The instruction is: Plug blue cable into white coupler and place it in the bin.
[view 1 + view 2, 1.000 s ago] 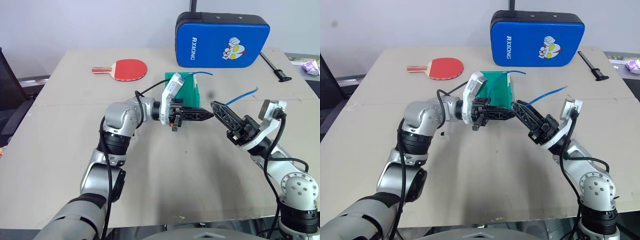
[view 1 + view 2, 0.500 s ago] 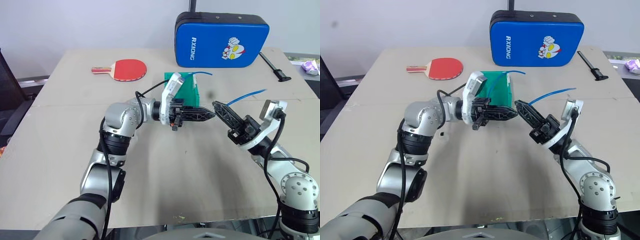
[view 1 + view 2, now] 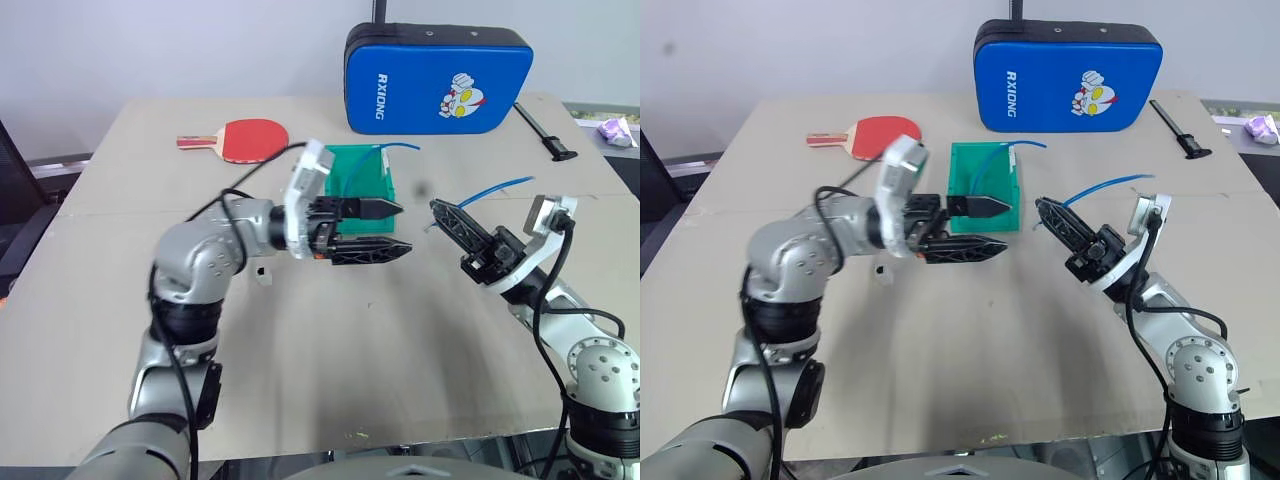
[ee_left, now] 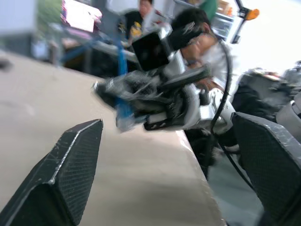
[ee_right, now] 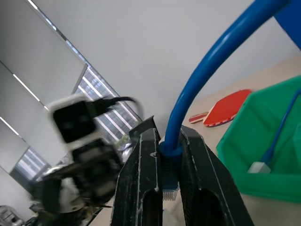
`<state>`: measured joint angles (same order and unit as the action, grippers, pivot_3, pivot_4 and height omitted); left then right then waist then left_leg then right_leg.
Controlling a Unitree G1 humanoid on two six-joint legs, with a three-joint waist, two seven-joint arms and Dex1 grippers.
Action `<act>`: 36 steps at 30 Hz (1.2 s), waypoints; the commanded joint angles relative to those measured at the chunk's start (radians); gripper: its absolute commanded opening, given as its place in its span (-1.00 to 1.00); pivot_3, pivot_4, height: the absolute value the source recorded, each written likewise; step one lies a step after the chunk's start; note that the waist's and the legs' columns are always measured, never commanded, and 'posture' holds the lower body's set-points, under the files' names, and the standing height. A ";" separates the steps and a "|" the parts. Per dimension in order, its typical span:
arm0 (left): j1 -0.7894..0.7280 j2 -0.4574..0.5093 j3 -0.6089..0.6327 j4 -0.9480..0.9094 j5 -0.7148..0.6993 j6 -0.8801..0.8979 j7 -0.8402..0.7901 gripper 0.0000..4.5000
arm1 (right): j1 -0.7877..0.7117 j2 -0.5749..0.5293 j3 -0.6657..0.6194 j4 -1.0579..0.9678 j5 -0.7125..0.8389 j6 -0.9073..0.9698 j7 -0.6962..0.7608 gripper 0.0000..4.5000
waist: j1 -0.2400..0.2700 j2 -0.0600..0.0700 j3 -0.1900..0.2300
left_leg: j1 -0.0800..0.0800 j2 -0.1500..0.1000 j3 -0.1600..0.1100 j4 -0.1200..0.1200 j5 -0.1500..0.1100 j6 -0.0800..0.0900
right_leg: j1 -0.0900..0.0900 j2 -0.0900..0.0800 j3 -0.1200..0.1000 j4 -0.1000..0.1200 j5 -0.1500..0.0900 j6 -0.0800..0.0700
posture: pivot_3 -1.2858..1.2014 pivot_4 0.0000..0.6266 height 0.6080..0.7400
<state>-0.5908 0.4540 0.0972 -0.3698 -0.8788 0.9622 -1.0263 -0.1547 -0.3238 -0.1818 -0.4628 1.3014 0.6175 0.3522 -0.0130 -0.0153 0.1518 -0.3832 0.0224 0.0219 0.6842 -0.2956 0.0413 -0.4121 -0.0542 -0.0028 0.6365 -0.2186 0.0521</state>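
Observation:
My right gripper point(image 3: 436, 208) is shut on the blue cable point(image 3: 497, 187) and holds it in the air to the right of the bin. The cable's clear plug point(image 5: 170, 184) sits between the fingers and the rest arcs up and away. My left gripper point(image 3: 393, 230) hangs open in front of the green bin point(image 3: 352, 178), with nothing between its fingers, and points at the right gripper across a small gap. A tiny white block that looks like the white coupler point(image 3: 262, 272) lies on the table under my left forearm.
Another blue cable with a white end piece point(image 5: 258, 167) lies in the bin. A red paddle point(image 3: 255, 138) lies at the back left, a blue pad point(image 3: 440, 78) stands at the back, and a black tool point(image 3: 548, 132) is at the far right. People point(image 4: 197, 33) sit beyond the table.
My left gripper has opened wide and drawn back to the left, away from the right gripper's tip. The right gripper has kept hold of the blue cable and stayed in place.

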 commanded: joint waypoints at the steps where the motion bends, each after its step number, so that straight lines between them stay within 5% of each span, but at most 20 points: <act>1: 0.145 -0.068 0.129 -0.183 -0.026 -0.063 0.247 0.98 | -0.025 0.017 -0.039 0.008 -0.031 -0.062 0.025 -1.00 | 0.001 0.000 0.000 | 0.000 0.000 0.000 0.000 0.000 0.000 | 0.000 0.000 0.000 0.000 0.000 0.000 | 0.03 -0.52 0.82; 7: 0.695 -0.117 0.108 -0.422 0.637 -0.524 0.652 0.98 | -0.055 -0.001 -0.021 0.070 -0.145 -0.094 0.104 -1.00 | -0.001 0.000 -0.001 | 0.003 -0.002 0.003 -0.002 0.000 0.000 | 0.001 -0.001 0.006 -0.001 0.000 0.000 | 0.03 -0.52 0.82; 12: 0.987 -0.218 0.094 -0.397 0.793 -0.686 0.793 0.98 | -0.065 -0.010 -0.011 0.090 -0.191 -0.089 0.151 -1.00 | 0.022 0.000 -0.001 | 0.002 -0.002 0.000 -0.004 0.000 0.000 | 0.000 -0.001 0.009 -0.003 -0.002 -0.004 | 0.03 -0.52 0.82; 20: 0.932 -0.265 -0.035 -0.188 0.807 -0.733 0.773 0.98 | -0.077 0.013 0.001 0.080 -0.207 -0.084 0.140 -1.00 | 0.026 0.000 -0.002 | 0.002 -0.002 0.001 -0.001 0.000 0.000 | 0.001 -0.002 0.004 -0.003 -0.001 -0.006 | 0.03 -0.52 0.82; 27: 0.820 -0.276 0.002 0.001 0.802 -0.777 0.819 0.98 | -0.053 0.033 -0.001 0.047 -0.216 -0.087 0.116 -1.00 | 0.022 0.000 -0.002 | 0.001 0.000 -0.001 -0.003 0.000 0.000 | 0.000 0.001 0.001 -0.003 0.001 -0.002 | 0.03 -0.52 0.82; 30: 0.817 -0.275 -0.011 0.013 0.809 -0.789 0.822 0.56 | -0.048 0.035 -0.001 0.043 -0.226 -0.089 0.114 -1.00 | 0.023 0.000 -0.002 | 0.001 0.000 -0.001 -0.003 0.000 0.000 | 0.000 0.000 0.001 -0.003 0.001 -0.002 | 0.03 -0.52 0.82; 36: 0.807 -0.251 -0.039 0.037 0.866 -0.854 0.829 -0.65 | -0.044 0.047 0.006 0.040 -0.241 -0.092 0.115 -1.00 | 0.024 0.000 -0.002 | 0.001 -0.001 -0.001 -0.003 0.000 0.000 | 0.000 -0.001 0.001 -0.004 -0.001 -0.006 | 0.03 -0.52 0.82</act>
<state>0.2196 0.1929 0.0652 -0.3304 -0.0379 0.1435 -0.2084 -0.2001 -0.2825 -0.1722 -0.3776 1.0616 0.5410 0.4686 0.0106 -0.0149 0.1500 -0.3816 0.0217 0.0213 0.6816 -0.2959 0.0416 -0.4120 -0.0548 -0.0017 0.6330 -0.2196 0.0465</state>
